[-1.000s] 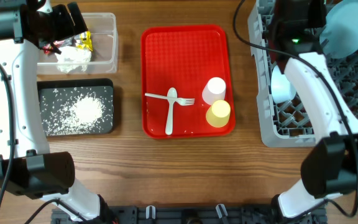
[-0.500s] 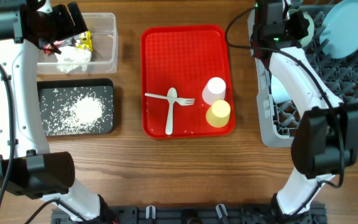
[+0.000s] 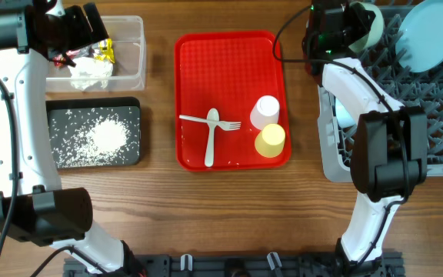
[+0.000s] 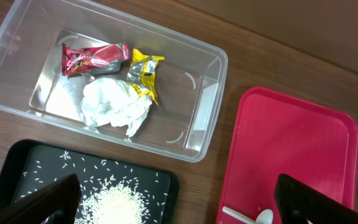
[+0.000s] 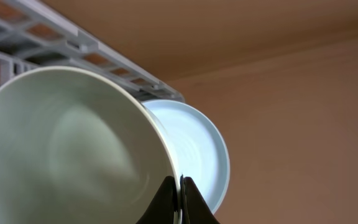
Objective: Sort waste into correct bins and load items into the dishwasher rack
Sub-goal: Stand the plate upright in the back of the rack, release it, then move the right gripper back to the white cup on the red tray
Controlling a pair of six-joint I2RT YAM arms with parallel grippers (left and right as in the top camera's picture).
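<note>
The pale green bowl (image 5: 79, 149) hangs tilted over a corner of the dishwasher rack (image 3: 437, 131), pinched at its rim by the right fingers (image 5: 164, 202), which are clamped on that thin edge. It looks rigid, glossy and light (probably slippery rather than brittle), and a rim hold lets it swing. The light-blue plate (image 5: 201, 146) stands just behind, so room among the pegs is tight. The left fingers (image 4: 42, 202) gape wide above the clear tub (image 4: 210, 106), over the wooden bench (image 3: 229, 208)

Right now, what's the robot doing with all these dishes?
The right hand pinches the rim of a pale green bowl over the big grey plastic rack. The open left hand hovers above the clear plastic tub of wrappers and tissue. Two cups, a white spoon and fork wait on the red tray.
</note>
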